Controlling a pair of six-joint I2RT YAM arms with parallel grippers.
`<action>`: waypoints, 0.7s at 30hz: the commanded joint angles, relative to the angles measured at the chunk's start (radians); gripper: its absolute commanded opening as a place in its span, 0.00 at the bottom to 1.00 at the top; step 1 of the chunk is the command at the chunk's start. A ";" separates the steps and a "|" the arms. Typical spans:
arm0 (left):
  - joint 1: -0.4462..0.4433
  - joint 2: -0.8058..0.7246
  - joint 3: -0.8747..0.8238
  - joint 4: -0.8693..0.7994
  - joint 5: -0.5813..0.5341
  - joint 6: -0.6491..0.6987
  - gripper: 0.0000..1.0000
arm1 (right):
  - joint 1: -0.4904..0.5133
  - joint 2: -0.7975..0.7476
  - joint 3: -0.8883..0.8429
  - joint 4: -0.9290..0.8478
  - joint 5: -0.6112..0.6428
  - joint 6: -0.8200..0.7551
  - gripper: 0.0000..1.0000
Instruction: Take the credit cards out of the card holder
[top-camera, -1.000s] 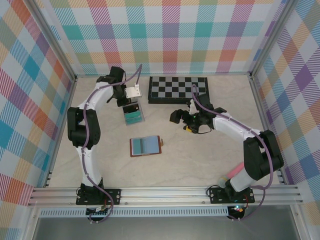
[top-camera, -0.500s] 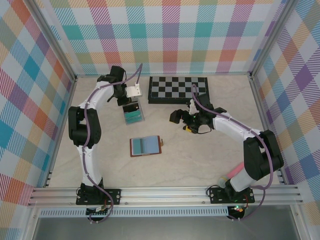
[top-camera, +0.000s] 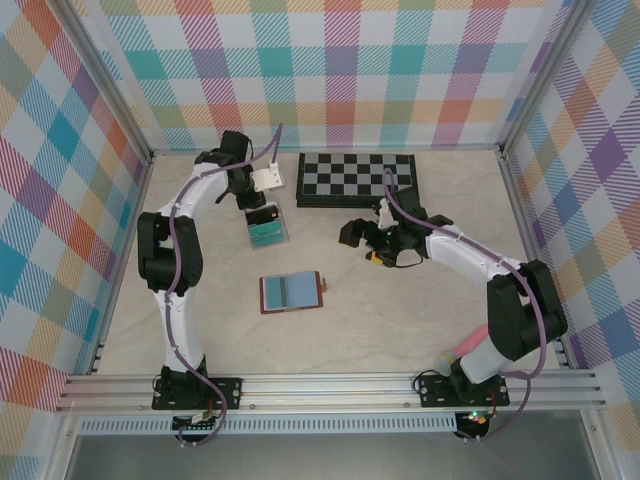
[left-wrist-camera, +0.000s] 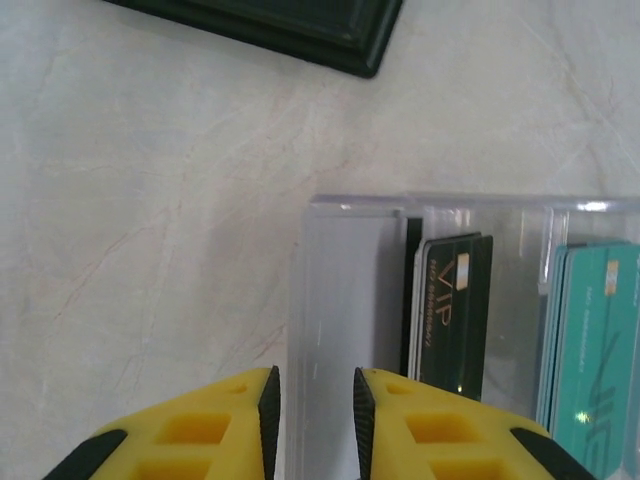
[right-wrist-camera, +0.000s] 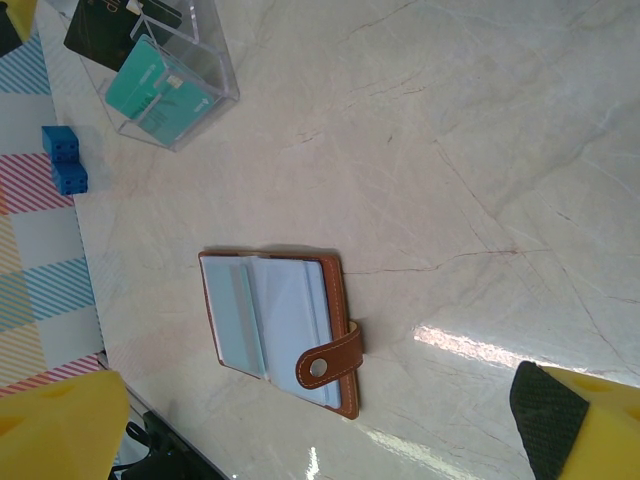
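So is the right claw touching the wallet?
Apart. The top view shows bare table between the right gripper and the open wallet; the right wrist view shows it clear of both fingers.

The left arm (top-camera: 190, 197) and right arm (top-camera: 460, 250) are built from white links and black joints; purple cables (top-camera: 175, 280) are run alongside; yellow fingers (left-wrist-camera: 190, 430) are lined with black pads (left-wrist-camera: 268, 410).

The card holder (right-wrist-camera: 275, 330) lies open; teal, dark credit cards (left-wrist-camera: 590, 340) stand in tray (left-wrist-camera: 340, 290).

Overhead camera sees the whole table (top-camera: 400, 320); both closer wrist cameras share the clear tray (left-wrist-camera: 345, 290).
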 joint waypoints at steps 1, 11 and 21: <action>0.013 -0.126 -0.028 0.062 0.069 -0.095 0.28 | 0.009 -0.018 0.034 -0.022 0.010 -0.022 1.00; 0.014 -0.479 -0.442 0.458 0.118 -0.594 0.32 | 0.211 0.050 0.171 -0.178 0.232 -0.089 0.98; 0.013 -0.775 -0.813 0.596 -0.105 -1.385 0.51 | 0.447 0.232 0.348 -0.301 0.389 -0.093 0.92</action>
